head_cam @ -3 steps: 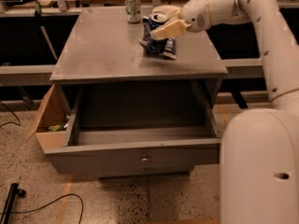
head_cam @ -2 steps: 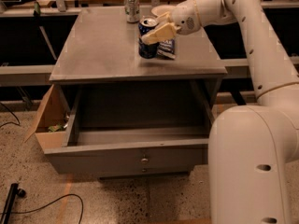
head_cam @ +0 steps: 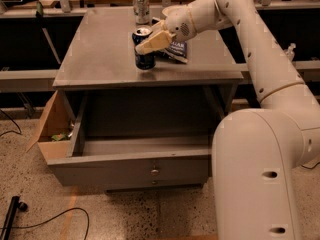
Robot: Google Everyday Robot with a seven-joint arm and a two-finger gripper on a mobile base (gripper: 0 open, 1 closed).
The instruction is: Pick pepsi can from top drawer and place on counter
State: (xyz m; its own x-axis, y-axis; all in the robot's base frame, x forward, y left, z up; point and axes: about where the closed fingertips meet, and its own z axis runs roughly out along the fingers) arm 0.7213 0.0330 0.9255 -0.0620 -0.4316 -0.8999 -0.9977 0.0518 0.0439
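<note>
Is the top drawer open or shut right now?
Open. The top drawer is pulled out below the counter, its inside showing. The gripper is up at the pepsi can on the counter.

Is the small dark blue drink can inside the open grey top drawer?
No: the dark blue drink can stands upright on the flat grey counter, beside the open gripper.

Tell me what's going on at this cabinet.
The robot's arm reaches over the counter. Its gripper has let go of the pepsi can, which stands upright near the front edge, with the fingers open beside it. The can looks to be on the surface. The top drawer stands pulled open below. A silver can and a blue chip bag sit farther back.
</note>
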